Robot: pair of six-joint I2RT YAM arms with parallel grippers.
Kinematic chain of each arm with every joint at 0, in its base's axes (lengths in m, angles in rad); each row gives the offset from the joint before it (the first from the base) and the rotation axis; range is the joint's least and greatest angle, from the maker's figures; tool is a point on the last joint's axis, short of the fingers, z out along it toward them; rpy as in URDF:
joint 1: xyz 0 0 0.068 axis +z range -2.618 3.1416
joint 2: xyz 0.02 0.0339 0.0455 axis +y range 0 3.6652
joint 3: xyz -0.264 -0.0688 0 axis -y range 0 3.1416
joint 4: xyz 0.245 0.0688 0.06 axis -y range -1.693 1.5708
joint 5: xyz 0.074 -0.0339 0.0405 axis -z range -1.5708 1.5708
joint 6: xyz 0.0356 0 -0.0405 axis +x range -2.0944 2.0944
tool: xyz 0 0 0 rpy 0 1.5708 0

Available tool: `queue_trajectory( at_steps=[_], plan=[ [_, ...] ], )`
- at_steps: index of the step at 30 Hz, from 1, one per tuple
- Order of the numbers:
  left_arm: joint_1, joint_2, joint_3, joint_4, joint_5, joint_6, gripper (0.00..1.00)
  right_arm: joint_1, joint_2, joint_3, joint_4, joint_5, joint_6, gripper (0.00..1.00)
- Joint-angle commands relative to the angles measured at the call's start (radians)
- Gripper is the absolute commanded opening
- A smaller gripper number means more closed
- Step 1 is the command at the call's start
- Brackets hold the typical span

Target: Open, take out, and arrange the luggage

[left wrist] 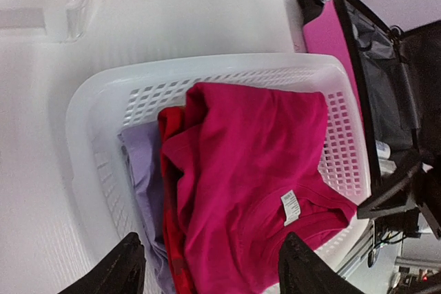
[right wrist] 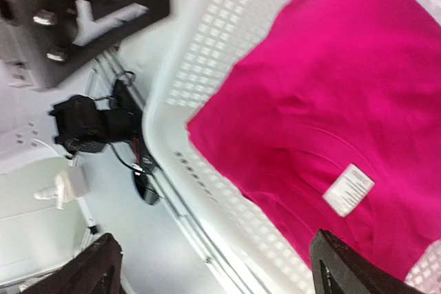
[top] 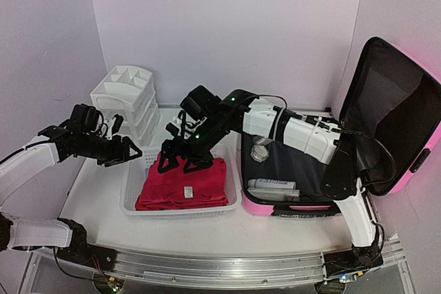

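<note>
The luggage, a bright-pink suitcase [top: 293,206], lies open at the right with its black-lined lid [top: 389,111] standing up; its pink shell [left wrist: 325,36] also shows in the left wrist view. A magenta shirt [top: 186,182] lies on top of the pile in the white mesh basket [top: 129,191]. My right gripper [top: 180,164] hovers open just above the shirt's far edge, holding nothing. My left gripper [top: 129,154] is open and empty at the basket's left end. The shirt [left wrist: 255,170] lies below the left fingers, and the shirt [right wrist: 344,80] lies beneath the right gripper [right wrist: 220,273].
A lavender garment [left wrist: 143,170] and a red one [left wrist: 172,191] lie under the shirt. A white drawer organizer [top: 127,94] stands behind the basket. A white tube [top: 272,184] and a clear round item [top: 260,151] remain in the suitcase base.
</note>
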Motion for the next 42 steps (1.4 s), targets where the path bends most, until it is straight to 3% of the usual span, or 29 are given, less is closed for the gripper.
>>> queue_trajectory(
  at_steps=[1, 4, 6, 13, 19, 23, 29, 32, 37, 42],
  plan=[
    [-0.005, -0.031, 0.081, 0.020, 0.126, 0.025, 0.63, -0.020, -0.117, -0.128, 0.020, 0.102, -0.033, 0.87],
    [-0.007, -0.032, 0.093, 0.018, 0.160, 0.006, 0.58, -0.027, -0.149, -0.207, 0.020, 0.153, -0.052, 0.69],
    [-0.031, -0.021, 0.101, 0.023, 0.179, -0.004, 0.53, -0.027, -0.165, -0.260, 0.019, 0.161, -0.058, 0.63],
    [-0.254, 0.164, 0.147, 0.040, 0.170, -0.030, 0.39, -0.025, -0.196, -0.428, 0.018, 0.172, -0.071, 0.29],
    [-0.277, 0.223, -0.007, 0.054, 0.138, -0.039, 0.36, 0.013, -0.202, -0.559, 0.018, 0.257, -0.082, 0.15],
    [-0.277, 0.245, -0.096, 0.034, 0.037, -0.021, 0.35, 0.054, -0.171, -0.577, 0.031, 0.338, -0.108, 0.15],
    [-0.277, 0.185, -0.093, -0.046, -0.072, -0.032, 0.36, 0.072, -0.218, -0.549, 0.045, 0.364, -0.113, 0.21],
    [-0.275, 0.133, -0.030, -0.144, -0.145, -0.058, 0.40, 0.073, -0.300, -0.580, 0.057, 0.397, -0.117, 0.39],
    [-0.275, -0.004, 0.062, -0.191, -0.217, -0.071, 0.57, 0.047, -0.416, -0.633, 0.050, 0.608, -0.078, 0.78],
    [-0.275, -0.089, 0.139, -0.191, -0.246, -0.051, 0.70, -0.040, -0.437, -0.666, 0.020, 0.622, 0.065, 0.80]
  ],
)
